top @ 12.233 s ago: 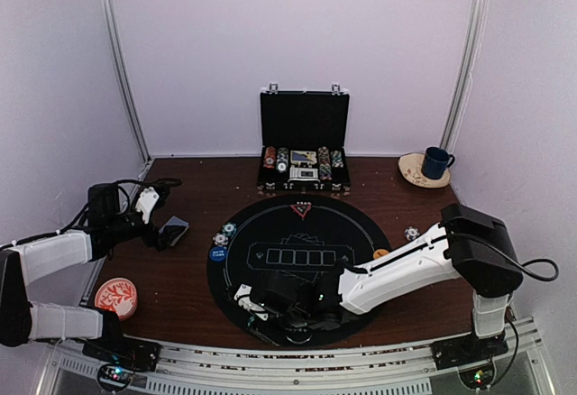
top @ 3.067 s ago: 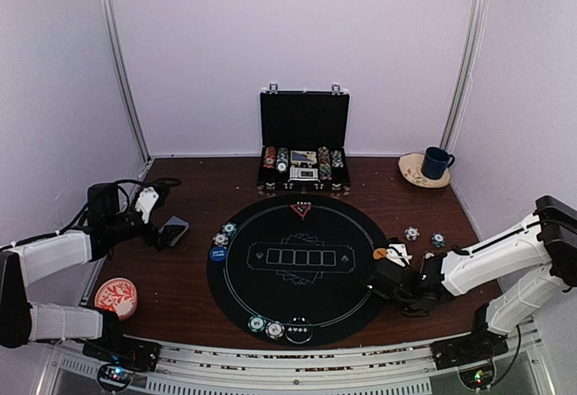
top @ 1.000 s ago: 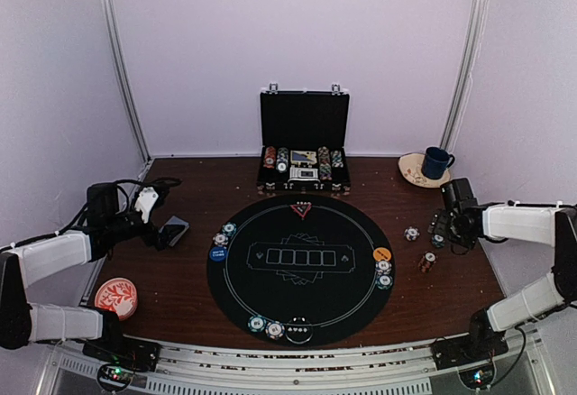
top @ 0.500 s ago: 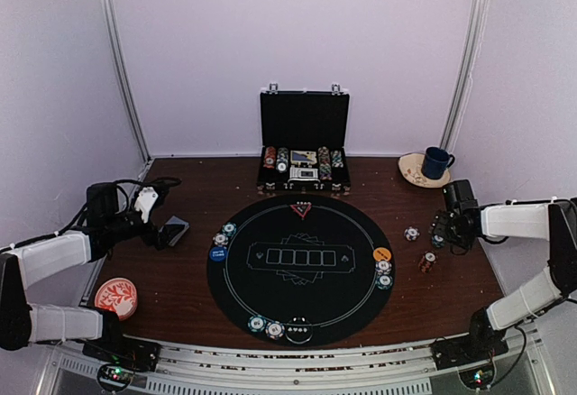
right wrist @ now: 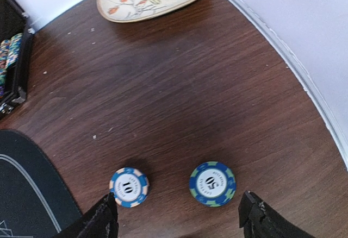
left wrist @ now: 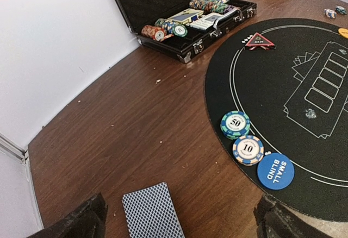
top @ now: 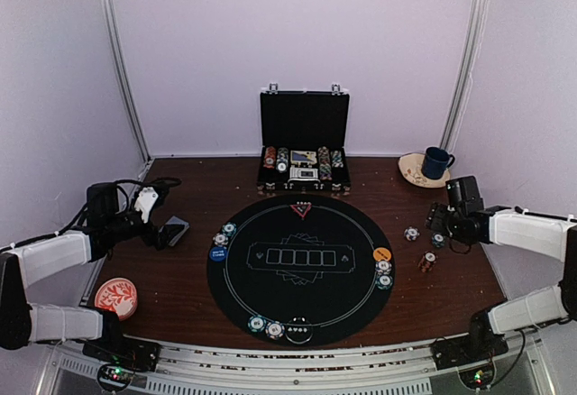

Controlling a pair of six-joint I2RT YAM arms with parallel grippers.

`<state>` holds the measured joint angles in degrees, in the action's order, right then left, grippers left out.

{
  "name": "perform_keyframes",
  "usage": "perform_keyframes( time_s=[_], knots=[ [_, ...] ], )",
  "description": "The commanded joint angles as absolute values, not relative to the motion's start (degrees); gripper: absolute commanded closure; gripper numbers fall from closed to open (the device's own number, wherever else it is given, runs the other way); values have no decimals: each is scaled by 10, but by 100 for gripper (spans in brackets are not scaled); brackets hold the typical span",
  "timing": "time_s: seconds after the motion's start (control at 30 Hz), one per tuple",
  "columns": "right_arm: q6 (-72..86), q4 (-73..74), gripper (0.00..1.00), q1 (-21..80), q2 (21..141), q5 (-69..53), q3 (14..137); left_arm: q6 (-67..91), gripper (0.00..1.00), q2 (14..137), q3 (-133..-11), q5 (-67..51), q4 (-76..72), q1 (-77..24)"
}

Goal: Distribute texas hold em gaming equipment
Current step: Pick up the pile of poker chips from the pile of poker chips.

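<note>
The blue disc [left wrist: 275, 171] reads "SMALL BLIND". Beside it, at the black mat's [left wrist: 283, 64] 9 o'clock edge, a cream-and-blue chip [left wrist: 248, 150] shows "10" and a teal chip [left wrist: 235, 124] shows "50". Off the mat at 3 o'clock, a second "10" chip [right wrist: 129, 187] and a second "50" chip [right wrist: 212, 183] lie on the brown wood surface [right wrist: 190, 86]. The right tool [right wrist: 179, 200] hovers over them, fingers wide, holding nothing. The left tool [left wrist: 180, 200] is spread wide too, with a blue-backed card [left wrist: 152, 213] lying between its fingers, touching neither. White walls enclose the surface.
</note>
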<state>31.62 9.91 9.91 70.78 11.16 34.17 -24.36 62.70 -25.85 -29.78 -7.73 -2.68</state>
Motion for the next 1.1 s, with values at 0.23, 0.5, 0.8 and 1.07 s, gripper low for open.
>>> perform_keyframes(
  time_s=[0.23,0.5,0.8,1.07],
  knots=[
    [366,174,22,211,603,170,303,-250,2,635,-255,-295,-105,-28],
    [389,192,19,257,592,214,293,-250,2,632,-254,-298,-106,-28],
    [402,183,17,273,586,234,275,-250,2,635,-253,-296,-107,-28],
    [416,169,17,299,626,254,264,-250,2,633,-253,-297,-106,-28]
  ],
)
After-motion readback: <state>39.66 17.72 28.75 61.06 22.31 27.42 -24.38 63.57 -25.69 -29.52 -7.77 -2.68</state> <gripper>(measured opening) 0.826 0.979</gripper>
